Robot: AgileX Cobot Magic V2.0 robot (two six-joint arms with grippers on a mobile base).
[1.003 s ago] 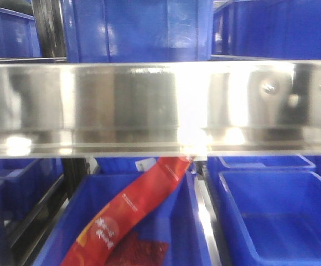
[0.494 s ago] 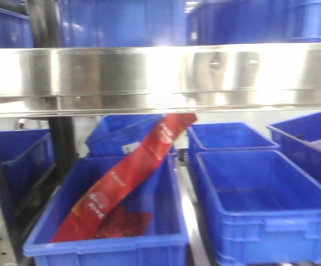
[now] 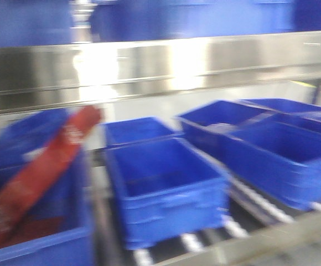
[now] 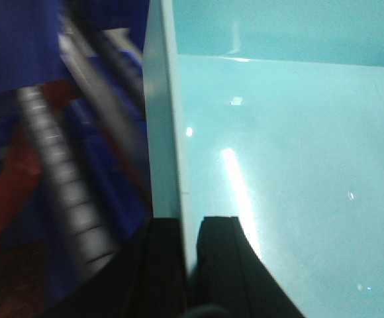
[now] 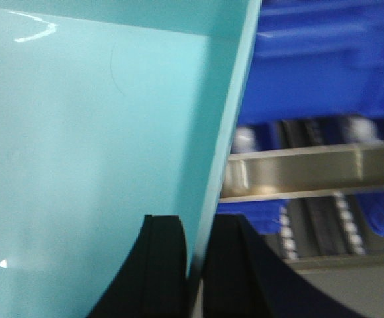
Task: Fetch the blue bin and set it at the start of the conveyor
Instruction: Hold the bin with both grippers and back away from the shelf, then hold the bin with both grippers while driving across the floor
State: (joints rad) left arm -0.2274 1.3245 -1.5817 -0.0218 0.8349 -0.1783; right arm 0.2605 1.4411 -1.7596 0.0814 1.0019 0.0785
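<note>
The blue bin (image 4: 291, 152), a pale turquoise tub with smooth walls, fills most of both wrist views. My left gripper (image 4: 191, 228) is shut on its left wall, one black finger outside and one inside. My right gripper (image 5: 195, 228) is shut on the opposite wall of the blue bin (image 5: 86, 146) in the same way. Neither the bin nor the grippers show in the front view. The conveyor start is out of view.
The front view is blurred. A stainless-steel shelf rail (image 3: 160, 66) crosses it, with dark blue bins above. Below, several dark blue ribbed bins (image 3: 163, 185) stand on roller tracks (image 3: 235, 227). A red packet (image 3: 39, 166) leans in the left bin.
The front view has swung and pulled back: the steel rail rose in the frame, the bin with the red packet slid to the left edge, and more blue bins came into sight at right.
</note>
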